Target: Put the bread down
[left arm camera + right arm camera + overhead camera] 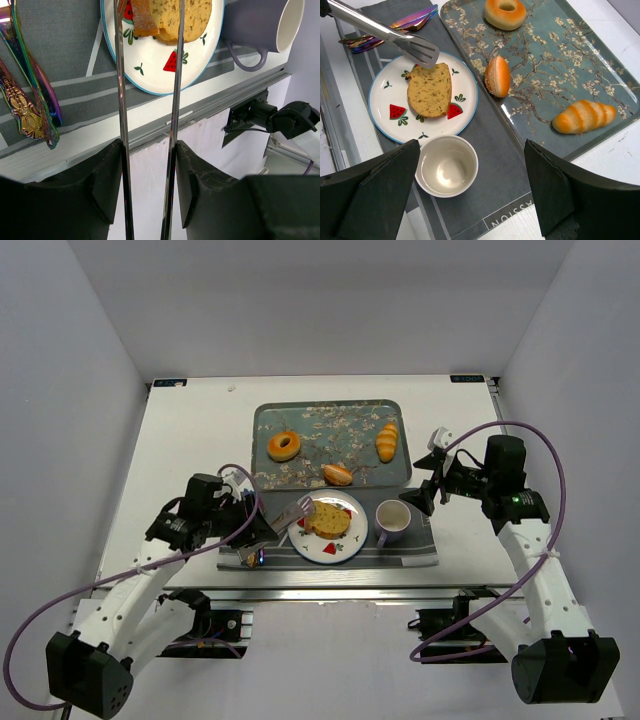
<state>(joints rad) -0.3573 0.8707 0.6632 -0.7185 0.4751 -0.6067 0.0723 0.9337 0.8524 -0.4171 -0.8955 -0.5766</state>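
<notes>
Left gripper [148, 170] clamps the tongs [120, 90], fingers closed against both blades; the blades stand slightly apart. Tong tips reach right to the left edge of the bread [430, 90], which lies flat on the plate [385, 107]. Contact cannot be confirmed. Bread lies straight ahead along the tong axis. Left arm is nearer. Right gripper [472, 145] hangs wide open, empty, near the mug [445, 167].
</notes>
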